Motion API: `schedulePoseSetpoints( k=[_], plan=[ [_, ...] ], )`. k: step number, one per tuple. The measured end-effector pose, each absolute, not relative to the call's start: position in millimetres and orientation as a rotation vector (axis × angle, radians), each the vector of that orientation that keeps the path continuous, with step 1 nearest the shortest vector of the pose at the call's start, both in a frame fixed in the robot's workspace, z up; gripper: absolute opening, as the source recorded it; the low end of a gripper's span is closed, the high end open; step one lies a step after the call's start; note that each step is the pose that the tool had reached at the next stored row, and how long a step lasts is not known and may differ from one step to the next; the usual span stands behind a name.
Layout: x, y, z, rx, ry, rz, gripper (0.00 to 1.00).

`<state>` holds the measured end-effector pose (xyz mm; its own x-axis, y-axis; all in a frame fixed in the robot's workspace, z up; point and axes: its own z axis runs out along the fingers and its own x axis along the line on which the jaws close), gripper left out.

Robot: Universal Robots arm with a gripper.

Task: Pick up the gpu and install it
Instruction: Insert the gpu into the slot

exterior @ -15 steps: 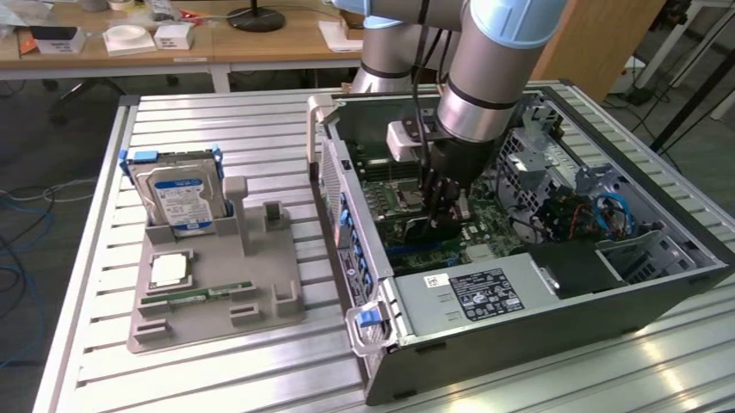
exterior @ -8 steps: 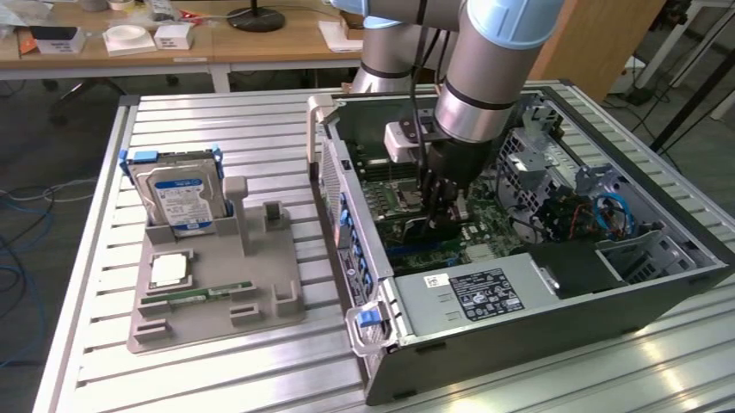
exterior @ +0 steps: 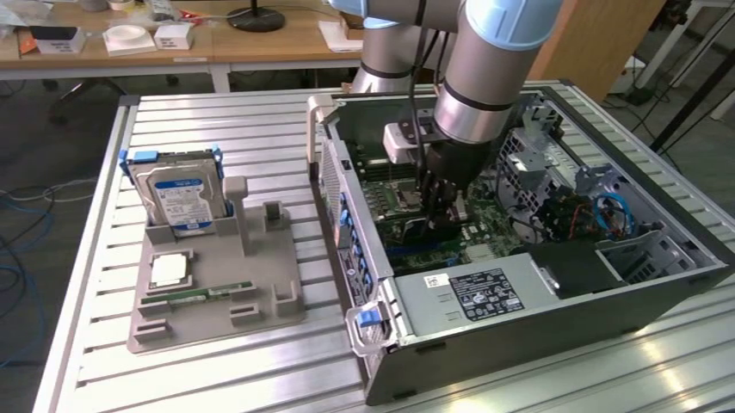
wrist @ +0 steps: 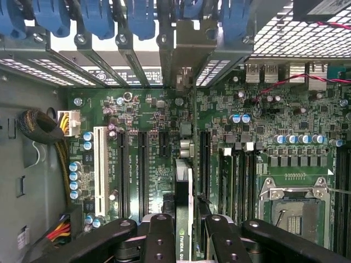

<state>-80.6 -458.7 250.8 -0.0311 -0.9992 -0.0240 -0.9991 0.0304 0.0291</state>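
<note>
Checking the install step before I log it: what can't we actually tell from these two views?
- GPU: wrist view shows it edge-on between the gripper fingers; its lower edge and cooler face are hidden.
- Seating: whether the card is in a slot on the motherboard is hidden by the card itself.
- Exterior view: the arm and gripper block much of the card inside the PC case.
</note>
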Motion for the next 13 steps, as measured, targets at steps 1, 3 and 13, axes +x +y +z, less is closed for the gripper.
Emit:
schedulePoseSetpoints(
  k=[1, 3, 13],
  plan=[
    [-80.9, -458.5, 250.8, 2.185, -2.253, -0.059, 0.26],
    [-81.9, -458.3, 250.5, 2.184, -2.253, -0.058, 0.26],
    [-82.8, -458.2, 249.9, 2.185, -2.253, -0.058, 0.26]
  ],
)
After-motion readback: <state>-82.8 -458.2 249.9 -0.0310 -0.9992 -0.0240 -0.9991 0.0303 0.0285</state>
